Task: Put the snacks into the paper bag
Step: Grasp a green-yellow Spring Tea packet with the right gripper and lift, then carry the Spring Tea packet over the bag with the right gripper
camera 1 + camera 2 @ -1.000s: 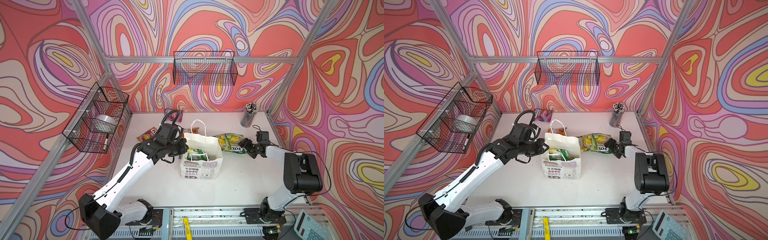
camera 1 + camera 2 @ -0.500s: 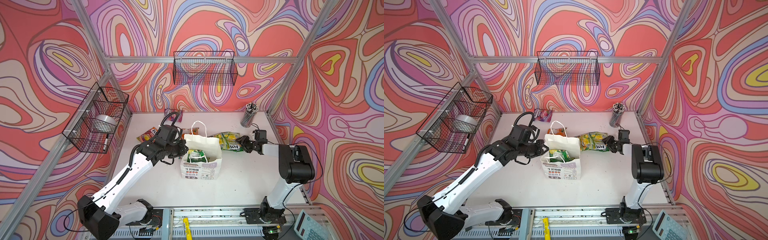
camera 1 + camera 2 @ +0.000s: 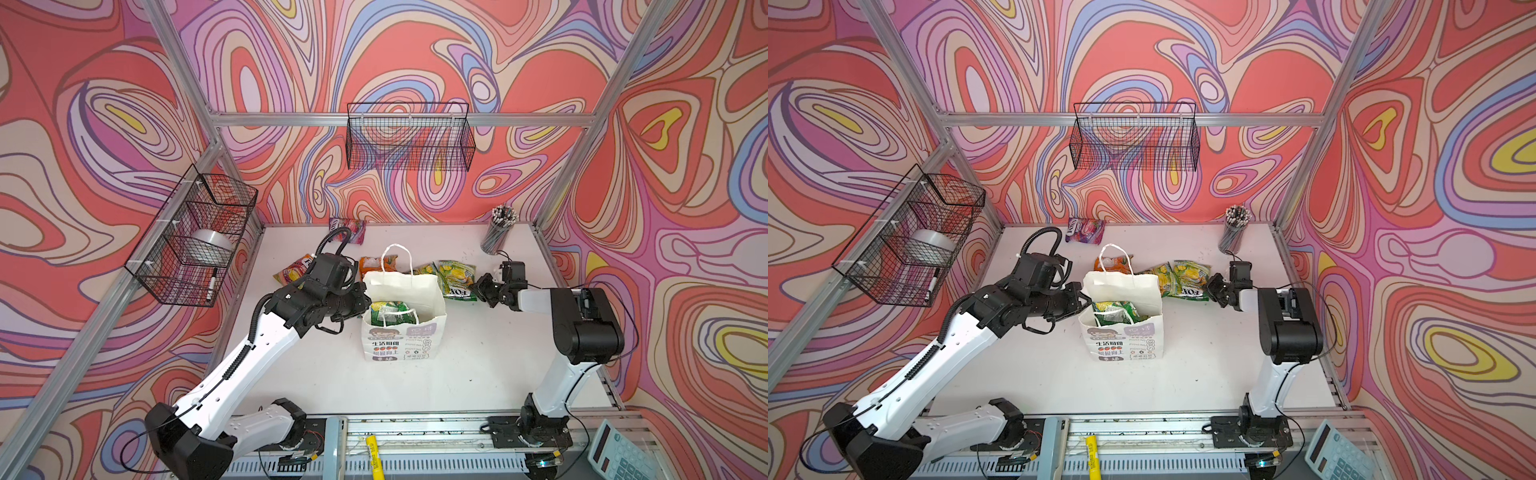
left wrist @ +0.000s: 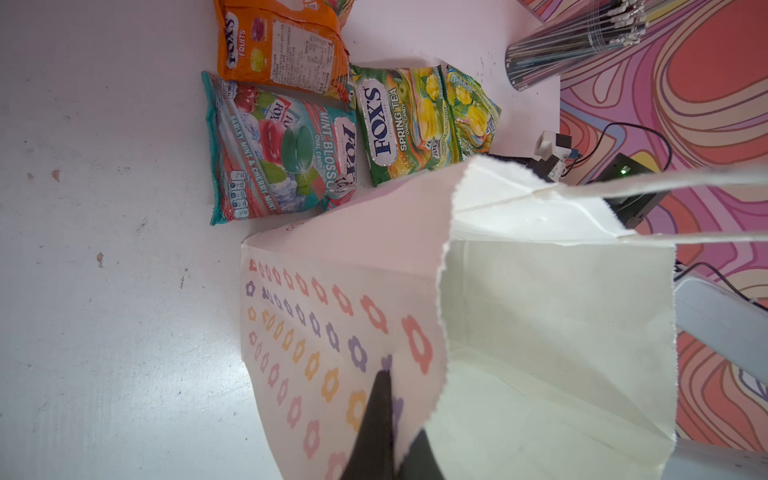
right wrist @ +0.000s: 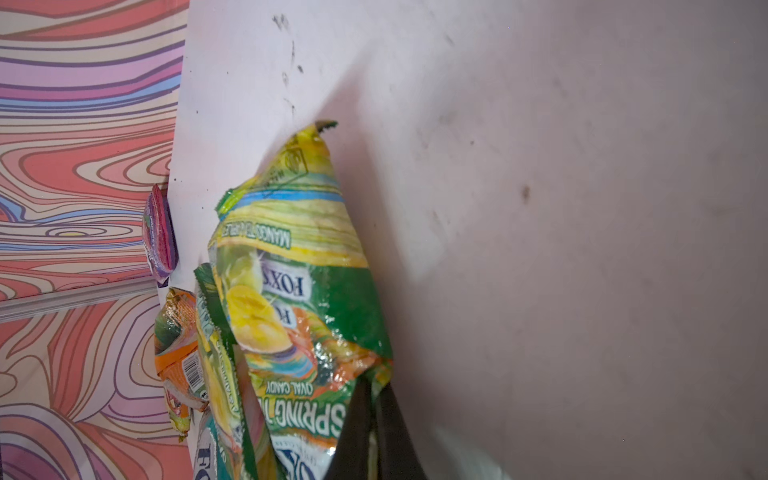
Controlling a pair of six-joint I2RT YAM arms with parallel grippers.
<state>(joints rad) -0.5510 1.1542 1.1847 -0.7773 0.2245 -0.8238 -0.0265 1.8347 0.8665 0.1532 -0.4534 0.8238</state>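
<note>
The white paper bag (image 3: 400, 341) (image 3: 1121, 345) stands upright mid-table with a green snack (image 3: 390, 312) (image 3: 1114, 312) inside. My left gripper (image 3: 365, 300) (image 3: 1083, 300) (image 4: 399, 409) is shut on the bag's flower-printed side wall (image 4: 332, 332) at the rim, one finger outside and one inside. My right gripper (image 3: 478, 286) (image 3: 1211, 286) (image 5: 374, 392) is shut on the edge of a green-yellow snack (image 3: 456, 277) (image 3: 1188, 277) (image 5: 291, 266) right of the bag. Behind the bag lie orange (image 3: 376, 264) (image 4: 282, 41), teal (image 4: 282, 149) and green (image 4: 399, 124) snacks. A red one (image 3: 296, 269) lies left, and a purple one (image 3: 348, 228) (image 3: 1086, 230) lies at the back wall.
A pen cup (image 3: 498, 232) stands at the back right. Black wire baskets hang on the back wall (image 3: 409, 137) and left wall (image 3: 195, 237), the left one with a tape roll. A yellow marker (image 3: 373, 453) and a calculator (image 3: 619, 453) lie past the front rail.
My right gripper reached slightly further back to the green-yellow snack and shut its jaws on the packet's edge. The left gripper kept its hold on the bag.
</note>
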